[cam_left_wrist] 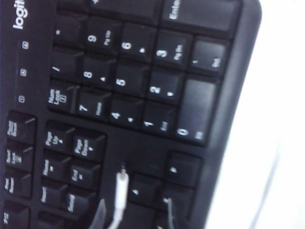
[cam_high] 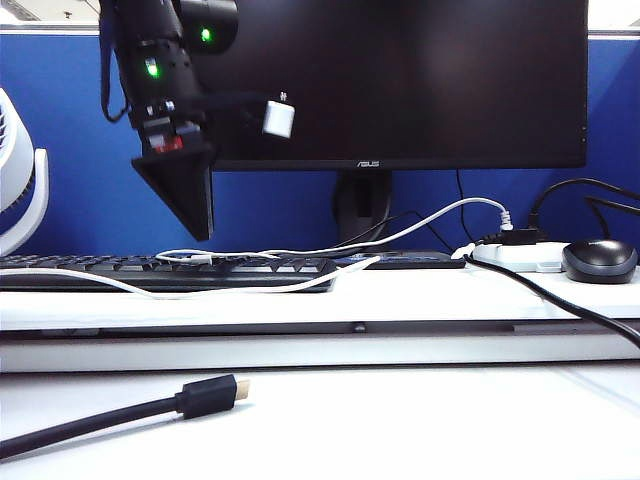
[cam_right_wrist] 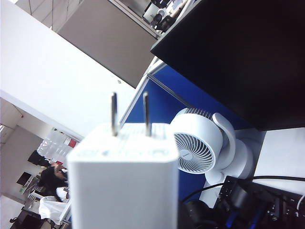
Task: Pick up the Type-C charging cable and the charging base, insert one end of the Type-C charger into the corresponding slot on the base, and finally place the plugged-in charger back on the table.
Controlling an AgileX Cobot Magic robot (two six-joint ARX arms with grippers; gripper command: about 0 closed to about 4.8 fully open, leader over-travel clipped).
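The charging base point(cam_right_wrist: 124, 181), a white block with two metal prongs pointing away from the wrist, fills the right wrist view. My right gripper point(cam_high: 262, 110) is shut on it high in front of the monitor; its fingers are hidden behind the block. My left gripper point(cam_left_wrist: 135, 212) hangs open just above the keyboard point(cam_left_wrist: 143, 71). A white plug point(cam_left_wrist: 121, 188) lies on the arrow keys between its fingers, touching neither. The thin white Type-C charging cable point(cam_high: 150, 291) runs along the keyboard's front edge on the table point(cam_high: 420, 430). I cannot tell whether that plug is its end.
A black monitor point(cam_high: 400, 80) stands behind the keyboard point(cam_high: 100, 270). A white fan point(cam_high: 15, 170) is at far left. A power strip point(cam_high: 520, 257) and a mouse point(cam_high: 598, 260) sit at right. A thick black cable point(cam_high: 205, 396) lies below the shelf step point(cam_high: 300, 335).
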